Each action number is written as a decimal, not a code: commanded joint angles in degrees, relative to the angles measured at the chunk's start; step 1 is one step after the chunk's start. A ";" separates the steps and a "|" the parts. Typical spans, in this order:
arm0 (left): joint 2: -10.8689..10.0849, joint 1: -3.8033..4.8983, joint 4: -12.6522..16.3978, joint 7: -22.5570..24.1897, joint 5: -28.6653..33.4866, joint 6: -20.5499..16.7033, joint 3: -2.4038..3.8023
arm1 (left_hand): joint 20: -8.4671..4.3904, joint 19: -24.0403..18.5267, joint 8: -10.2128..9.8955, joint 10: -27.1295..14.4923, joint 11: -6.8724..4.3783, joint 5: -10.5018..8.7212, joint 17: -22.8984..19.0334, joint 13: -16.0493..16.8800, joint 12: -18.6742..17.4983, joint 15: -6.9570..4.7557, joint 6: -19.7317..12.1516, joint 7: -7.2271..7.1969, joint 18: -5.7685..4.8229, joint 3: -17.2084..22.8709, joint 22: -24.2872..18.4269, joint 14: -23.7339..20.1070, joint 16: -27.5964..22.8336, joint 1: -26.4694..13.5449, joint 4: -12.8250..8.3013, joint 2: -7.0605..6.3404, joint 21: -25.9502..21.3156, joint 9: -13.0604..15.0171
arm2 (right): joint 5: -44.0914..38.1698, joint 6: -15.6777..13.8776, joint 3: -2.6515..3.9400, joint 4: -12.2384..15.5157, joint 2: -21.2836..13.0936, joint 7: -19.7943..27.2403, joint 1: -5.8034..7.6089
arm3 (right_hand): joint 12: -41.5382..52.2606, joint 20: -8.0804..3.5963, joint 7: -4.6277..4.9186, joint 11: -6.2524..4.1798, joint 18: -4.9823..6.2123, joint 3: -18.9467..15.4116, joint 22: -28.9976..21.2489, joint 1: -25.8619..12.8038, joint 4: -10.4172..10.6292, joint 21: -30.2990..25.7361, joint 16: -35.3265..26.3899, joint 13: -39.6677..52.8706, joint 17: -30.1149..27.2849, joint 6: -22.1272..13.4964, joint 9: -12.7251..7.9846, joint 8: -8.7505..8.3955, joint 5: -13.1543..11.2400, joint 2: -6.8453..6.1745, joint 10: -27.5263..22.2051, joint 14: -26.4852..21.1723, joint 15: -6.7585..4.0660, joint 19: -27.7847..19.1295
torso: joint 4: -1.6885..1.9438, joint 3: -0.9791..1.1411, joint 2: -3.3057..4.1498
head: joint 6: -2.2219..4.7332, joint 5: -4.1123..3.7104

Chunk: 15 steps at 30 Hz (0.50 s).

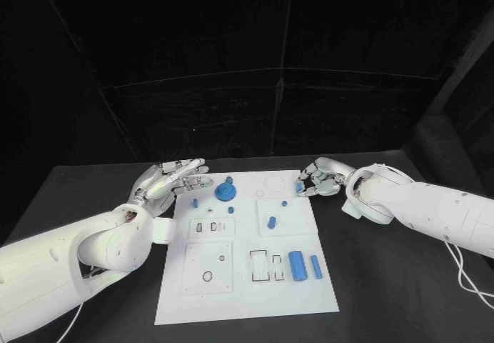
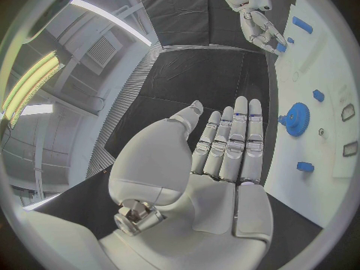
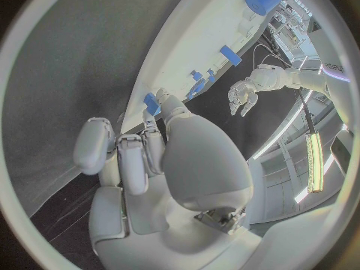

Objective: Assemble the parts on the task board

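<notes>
Nearest me, toward the near right part of the task board (image 1: pixel 247 300), a blue cylinder (image 1: pixel 298 266) lies flat with its long axis running from the near edge to the far edge, and a slimmer blue bar (image 1: pixel 315 266) lies just beside it, parallel. I judge they wait there loose, not yet seated in the slotted cut-outs next to them.

Farther in, a small blue block (image 1: pixel 272 221) sits near the middle of the board, its longer side also pointing roughly near-to-far.

Toward the far left corner of the board the blue gear (image 1: pixel 225 191) lies flat, its short stem pointing straight up (it looks to rest on its own spot, though I cannot tell whether it is fully seated).

My left hand (image 1: pixel 171 180) hovers over the counter just off the board's far left corner, palm open, fingers (image 2: pixel 239 139) straight and together, grasping nothing; I take it as standing by.

At the far right edge of the board my right hand (image 1: pixel 321 179) has its fingers curled down, pinching a small blue part (image 3: pixel 152 104) right at the board's rim. It looks short and upright in the pinch, but its axis is too hidden to say.
</notes>
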 commanded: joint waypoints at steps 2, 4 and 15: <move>0.01 0.06 0.00 0.05 -0.13 0.86 0.02 | -0.05 0.48 -0.35 0.45 0.03 0.24 0.07 -0.05 -0.21 -0.02 0.22 0.58 0.44 0.35 -0.05 0.47 -0.30 0.20 -0.01 0.07 -0.34 -0.02 | -0.48 0.31 0.02 -0.02 0.14 0.39 0.06 | 0.47 -0.65 -0.18 -0.61 -0.82 0.39 0.23 0.02 -0.42 0.38 -0.04 2.12 6.79 1.15 0.04 0.44 -0.59 0.92 0.14 4.18 -0.53 0.05 | -0.01 0.03 0.02 | -0.05 -0.10; 0.01 0.06 -0.01 0.03 -0.13 0.86 0.02 | -0.05 0.48 -0.35 0.45 0.03 0.24 0.07 -0.05 -0.21 -0.02 0.22 0.58 0.44 0.35 -0.05 0.47 -0.30 0.20 -0.01 0.07 -0.34 -0.02 | -0.47 0.29 0.02 -0.05 0.17 0.41 0.06 | 0.50 -0.75 -0.35 -0.76 -0.83 0.63 0.28 -0.01 -0.48 0.41 -0.03 2.17 6.83 1.71 0.04 0.61 -0.91 1.16 0.21 4.19 -0.65 0.08 | 0.02 0.03 0.02 | -0.05 -0.14; -0.01 0.06 0.08 0.00 -0.13 0.85 0.01 | -0.06 0.51 -0.36 0.45 0.03 0.24 0.08 -0.06 -0.24 -0.03 0.23 0.58 0.44 0.52 -0.08 0.49 -0.35 0.22 -0.12 0.06 -0.36 -0.02 | 0.35 -2.34 0.03 -0.04 0.14 1.49 0.06 | 0.75 -1.95 -2.37 -2.48 -0.85 3.59 0.42 -0.03 -0.84 0.48 0.00 2.67 7.07 6.91 0.31 2.46 -2.79 3.81 0.72 4.26 -2.06 0.20 | -0.02 0.06 0.01 | -0.26 -0.21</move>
